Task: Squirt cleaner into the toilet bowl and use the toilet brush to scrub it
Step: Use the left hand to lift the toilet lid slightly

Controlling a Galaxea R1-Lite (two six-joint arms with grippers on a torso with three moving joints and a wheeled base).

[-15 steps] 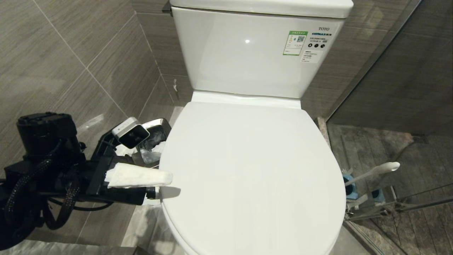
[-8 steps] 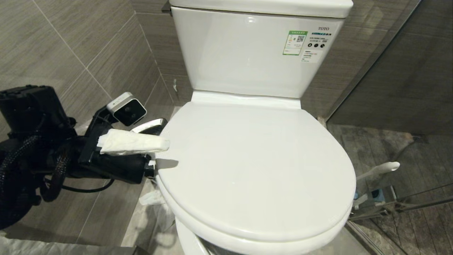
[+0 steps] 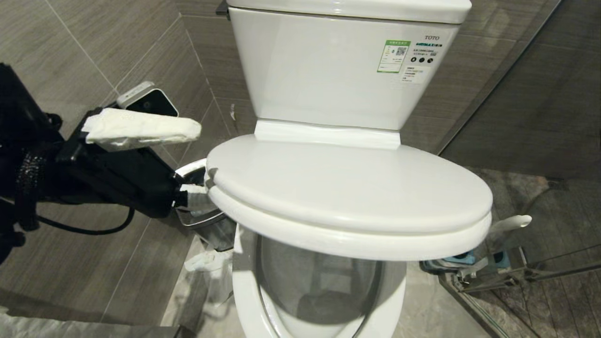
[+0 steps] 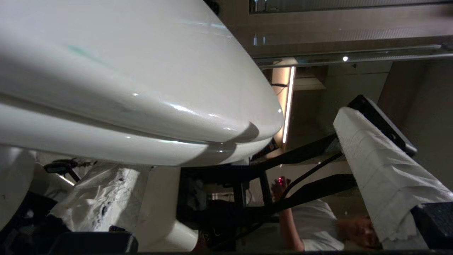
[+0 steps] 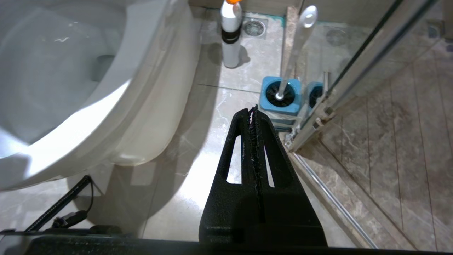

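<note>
Centrally, the white toilet bowl (image 3: 324,300) stands against its tank, lid and seat (image 3: 347,188) half raised together, the bowl mouth partly exposed and no blue cleaner visible; the left gripper (image 3: 188,162), jaws wide apart, straddles the lid's left edge, seemingly levering it up; beside the shower glass, the toilet brush (image 5: 295,42) sits in its blue holder (image 5: 281,94), near the closed right gripper (image 5: 254,109).
</note>
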